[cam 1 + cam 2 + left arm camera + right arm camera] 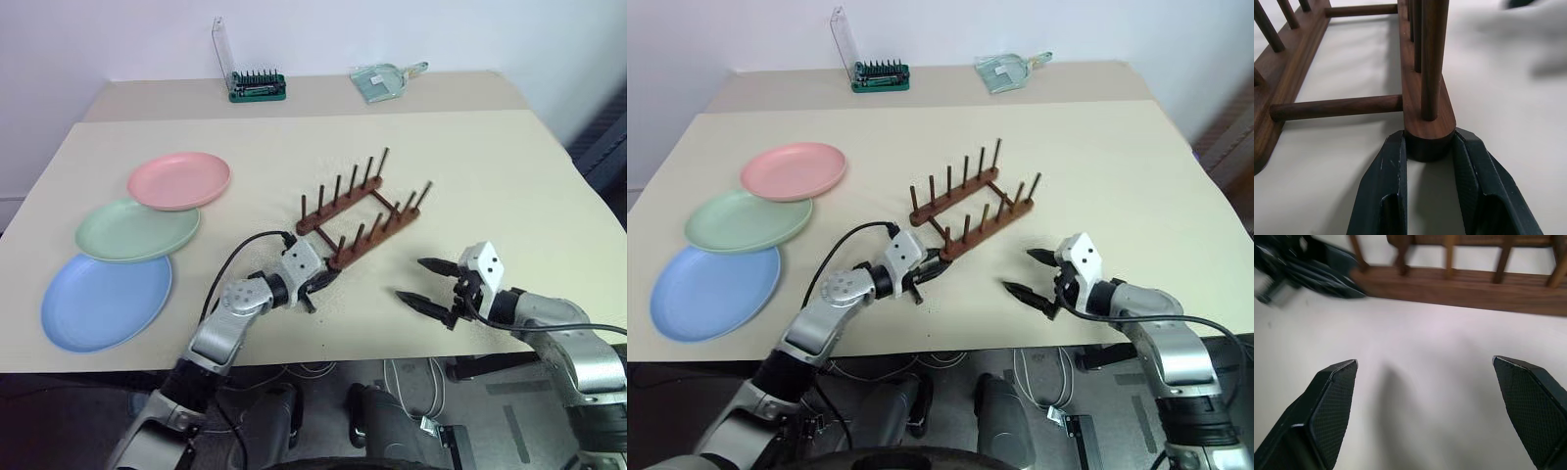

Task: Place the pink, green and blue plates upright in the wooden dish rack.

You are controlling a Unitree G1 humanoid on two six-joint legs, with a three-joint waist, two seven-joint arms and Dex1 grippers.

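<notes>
A cream table (509, 186) stands against a white wall. Mid-frame sits the dark wooden rack (361, 211), its pegs bare. The left gripper (1429, 161) is clenched on the near end of one rail. At the frame's left lie the pink plate (178, 180), green plate (135, 230) and blue plate (106, 301), overlapping. The right gripper (423, 282) hovers spread wide at lower right, near the table's front edge.

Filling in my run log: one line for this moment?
left gripper: shut on rack rail end | right gripper: open, empty | plates: flat on table
</notes>
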